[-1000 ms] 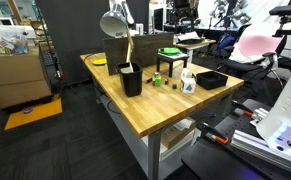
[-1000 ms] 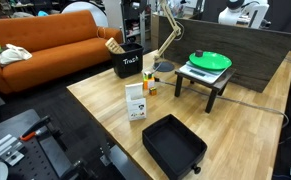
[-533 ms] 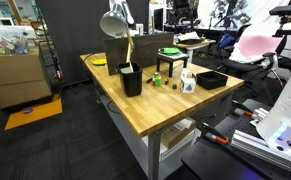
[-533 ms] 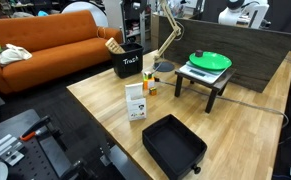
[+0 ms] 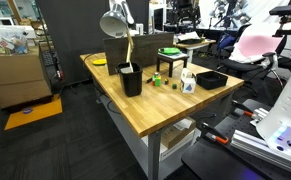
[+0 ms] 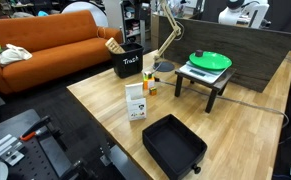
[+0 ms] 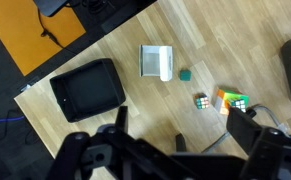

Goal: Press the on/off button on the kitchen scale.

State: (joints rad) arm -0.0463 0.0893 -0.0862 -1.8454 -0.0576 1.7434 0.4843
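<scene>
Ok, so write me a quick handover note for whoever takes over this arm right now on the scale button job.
Gripper: open and empty, high over the table, with the black tray and white box below it in the wrist view.
Scale: on the small stand, green plate on top; not in the wrist view.
Done: nothing visible; the gripper is not at the scale.
Left: move to the scale, find its button (too small to see here), press it.

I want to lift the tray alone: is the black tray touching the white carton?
Apart. The wrist view, looking down on the table, shows a strip of bare tabletop between the black tray and the white carton.
</scene>
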